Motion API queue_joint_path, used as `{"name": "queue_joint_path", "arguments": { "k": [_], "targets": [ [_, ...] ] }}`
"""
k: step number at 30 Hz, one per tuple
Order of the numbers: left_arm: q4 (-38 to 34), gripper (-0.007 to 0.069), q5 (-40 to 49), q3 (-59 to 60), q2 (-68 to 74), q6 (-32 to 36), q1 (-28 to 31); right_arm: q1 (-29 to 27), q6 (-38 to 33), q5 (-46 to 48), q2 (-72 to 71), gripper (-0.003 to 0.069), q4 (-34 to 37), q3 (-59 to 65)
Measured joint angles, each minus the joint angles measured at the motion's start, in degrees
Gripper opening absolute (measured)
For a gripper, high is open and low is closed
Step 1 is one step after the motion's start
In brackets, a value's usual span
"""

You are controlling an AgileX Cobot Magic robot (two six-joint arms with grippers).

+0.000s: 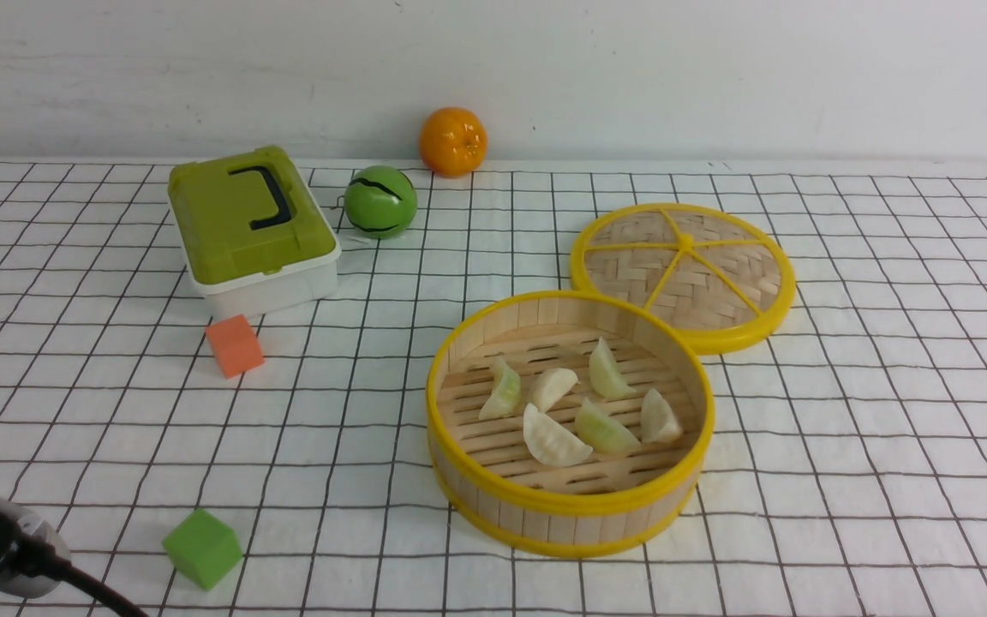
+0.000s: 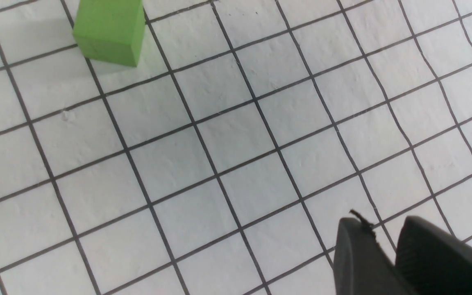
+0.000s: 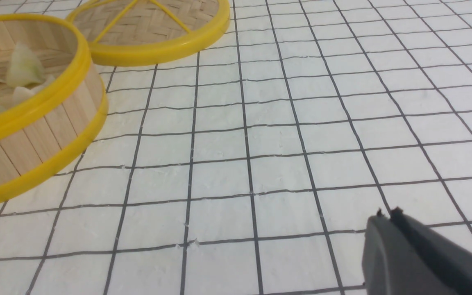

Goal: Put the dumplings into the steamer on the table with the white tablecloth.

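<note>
The bamboo steamer stands on the tabletop, which is covered by the white tablecloth with its thin black grid, and it serves as the landmark here. All the dumplings that can be seen lie inside it on the slatted floor: six crescent pieces by my count, some cream-white and some pale green, loosely clustered around the middle. No dumpling shows on the cloth outside the steamer in any view, so the task looks complete as far as the pictures go. The woven lid lies flat just behind the steamer to its right, its rim touching or nearly touching the steamer's wall. An orange cube and a green cube sit well to the steamer's left, apart from it. The left gripper hangs over bare cloth near the green cube, its jaws a narrow gap apart and holding nothing. The right gripper, seen in its wrist view to one side of the steamer, has its jaws pressed together and empty.
</note>
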Motion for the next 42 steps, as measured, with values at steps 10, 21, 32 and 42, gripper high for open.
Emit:
{"name": "queue_joint_path", "arguments": {
  "k": [10,21,32,42],
  "targets": [
    [1.0,0.0163,-2.9,0.5,-2.0,0.0,0.0,0.0,0.0,0.0,0.0,0.0000,0.0,0.0],
    [2.9,0.0064,-28.1,6.8,-14.5,-4.5,11.4,-0.1,0.0,0.0,0.0,0.0010,0.0,0.0],
    [3.1,-0.0013,-44.0,27.0,-34.7,-5.2,30.0,-0.1,0.0,0.0,0.0,0.0020,0.0,0.0],
    [5.6,-0.0013,-34.9,32.0,-38.5,-5.2,33.1,-0.1,0.0,0.0,-0.1,0.0038,0.0,0.0]
  ]
}}
